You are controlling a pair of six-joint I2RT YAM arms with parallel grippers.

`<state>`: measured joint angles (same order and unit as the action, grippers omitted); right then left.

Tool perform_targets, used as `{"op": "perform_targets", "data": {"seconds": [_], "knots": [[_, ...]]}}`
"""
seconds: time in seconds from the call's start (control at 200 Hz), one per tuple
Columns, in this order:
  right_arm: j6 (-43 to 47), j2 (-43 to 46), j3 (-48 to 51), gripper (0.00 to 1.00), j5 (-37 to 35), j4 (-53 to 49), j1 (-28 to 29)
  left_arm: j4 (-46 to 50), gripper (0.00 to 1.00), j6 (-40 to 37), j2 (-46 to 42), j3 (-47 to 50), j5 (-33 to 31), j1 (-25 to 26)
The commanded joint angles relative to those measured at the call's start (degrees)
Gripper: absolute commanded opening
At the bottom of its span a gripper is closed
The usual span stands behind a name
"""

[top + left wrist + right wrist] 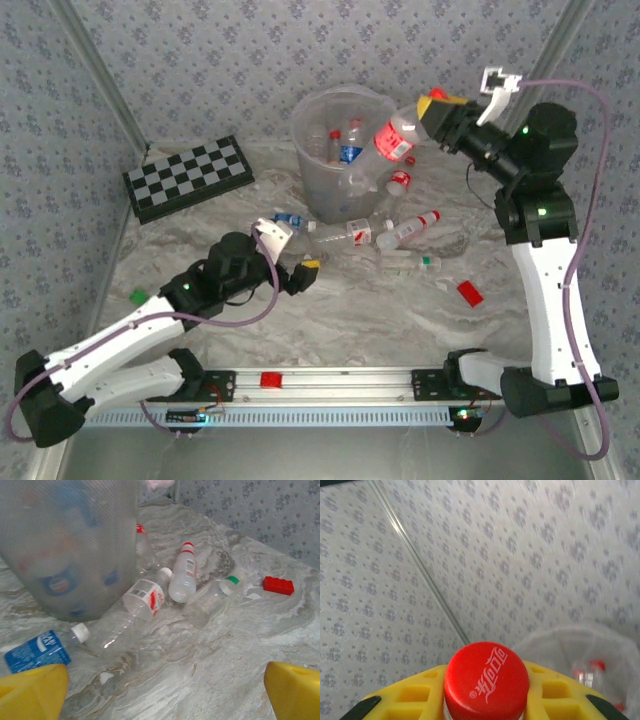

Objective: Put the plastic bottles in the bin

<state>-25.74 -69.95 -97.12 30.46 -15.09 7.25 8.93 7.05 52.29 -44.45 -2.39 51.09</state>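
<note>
Bottle [395, 138] sits clamped in right hand [432, 110]; left hand [291, 251] spread wide.

The bin [325, 195], tall, round and whitish, stood upright at the back of the table [380, 320] with several bottles [350, 148] inside it. I held a red-labelled bottle [395, 138] at its neck in my right gripper [437, 108]. It was tilted above the bin's right rim, its red cap [486, 680] towards my wrist. Before the bin, all on their sides, lay a blue-labelled bottle [37, 651], a clear bottle with a red-and-white label [135, 611], a white bottle with a red cap [182, 575] and a clear green-capped bottle [215, 596]. Another red-capped bottle [144, 547] lay just beside the bin's wall.
</note>
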Motion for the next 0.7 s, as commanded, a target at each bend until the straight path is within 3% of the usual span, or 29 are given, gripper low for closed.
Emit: {"op": "perform_targets", "data": {"seconds": [0.0,0.24,0.495,0.695], "knots": [[3.8,-6.0,-6.5,0.04,-3.5,1.9,-0.4,4.2,1.0,3.2,-3.2,-0.2,-4.8,-0.3],[18.5,-20.3,-17.2,0.01,-19.2,-1.9,5.7,7.0,1.0,7.9,-11.5,4.9,-3.4,-0.3],[25.6,-30.9,-19.3,0.0,-25.0,-6.8,9.9,6.0,1.0,7.0,-16.7,6.5,-2.4,-0.2],[28.6,-36.0,-21.5,0.0,-25.0,-14.0,11.2,5.9,1.0,6.4,-16.2,6.8,-2.9,-0.3]]}}
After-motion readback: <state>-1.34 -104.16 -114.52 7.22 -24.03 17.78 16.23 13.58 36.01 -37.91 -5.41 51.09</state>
